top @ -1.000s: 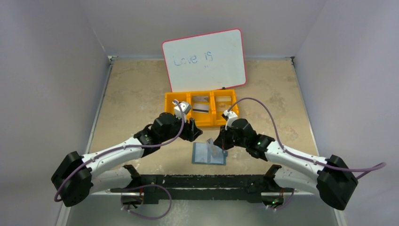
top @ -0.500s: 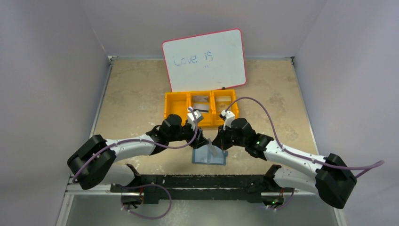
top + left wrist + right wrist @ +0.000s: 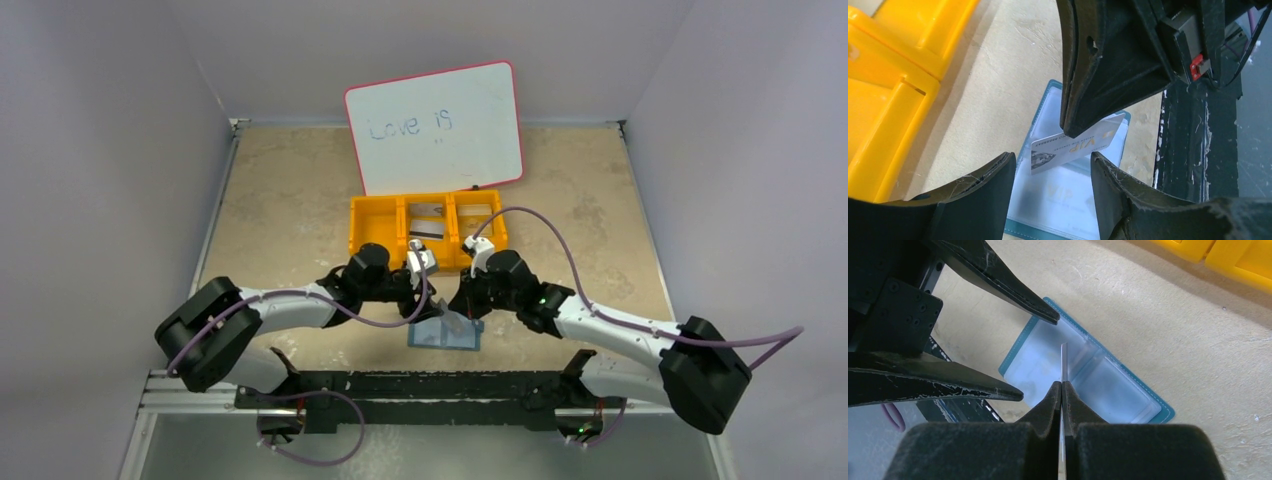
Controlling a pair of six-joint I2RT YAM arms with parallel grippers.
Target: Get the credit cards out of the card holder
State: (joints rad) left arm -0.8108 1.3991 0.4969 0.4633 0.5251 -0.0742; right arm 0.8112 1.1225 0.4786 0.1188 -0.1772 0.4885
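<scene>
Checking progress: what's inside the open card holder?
No card shows through the clear pockets of the card holder. The right gripper holds a VIP card, hiding part of one pocket.

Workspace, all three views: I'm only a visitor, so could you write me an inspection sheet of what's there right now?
Surface: beige mottled tabletop, no spills seen.
Job's things: teal card holder lies open flat; one card is lifted above it; no card shows in the pockets.
Clutter: orange bin with flat pieces in its middle and right compartments; whiteboard behind it reading "Love is".
Grippers: left end effector open, near the lifted card, not touching; right end effector shut on that card.
Cables: purple cables loop along both arms.
Surroundings: plain grey walls; nothing else seen.
</scene>
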